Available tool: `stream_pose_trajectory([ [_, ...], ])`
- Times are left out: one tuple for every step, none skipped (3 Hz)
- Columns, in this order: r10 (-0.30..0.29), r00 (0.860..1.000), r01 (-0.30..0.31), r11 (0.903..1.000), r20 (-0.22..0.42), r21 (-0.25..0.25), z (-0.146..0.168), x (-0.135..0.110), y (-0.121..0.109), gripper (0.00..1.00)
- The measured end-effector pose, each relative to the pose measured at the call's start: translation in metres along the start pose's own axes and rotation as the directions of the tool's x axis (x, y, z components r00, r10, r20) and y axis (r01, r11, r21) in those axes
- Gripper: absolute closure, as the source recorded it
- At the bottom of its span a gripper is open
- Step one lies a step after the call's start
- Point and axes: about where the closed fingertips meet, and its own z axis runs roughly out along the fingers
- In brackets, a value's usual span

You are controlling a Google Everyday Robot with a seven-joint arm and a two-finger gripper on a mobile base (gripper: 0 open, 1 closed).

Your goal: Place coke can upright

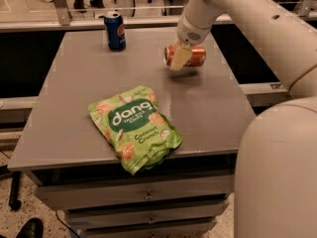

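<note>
The coke can is red-orange and lies on its side, silver end to the left, at the far right part of the grey table. My gripper comes down from the white arm above and is shut on the can. One cream finger crosses the can's near side. The can hangs a little above the tabletop, with its shadow below it.
A blue Pepsi can stands upright at the table's far edge, left of the gripper. A green Dang snack bag lies flat near the front edge. My white arm and body fill the right side. Drawers sit below the tabletop.
</note>
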Motion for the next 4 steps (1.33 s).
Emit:
stream_pose_trajectory([
  [0.099,0.971,-0.1,0.995,0.22,-0.01,-0.048,-0.025,-0.002,1.0],
  [0.164,0.888,-0.169,0.9852,0.429,-0.027,-0.082,-0.037,-0.005,1.0],
  [0.242,0.753,-0.242,0.9666,0.612,-0.085,-0.099,-0.038,-0.005,1.0],
  [0.31,0.595,-0.301,0.9414,0.742,-0.152,-0.104,-0.031,-0.005,1.0],
])
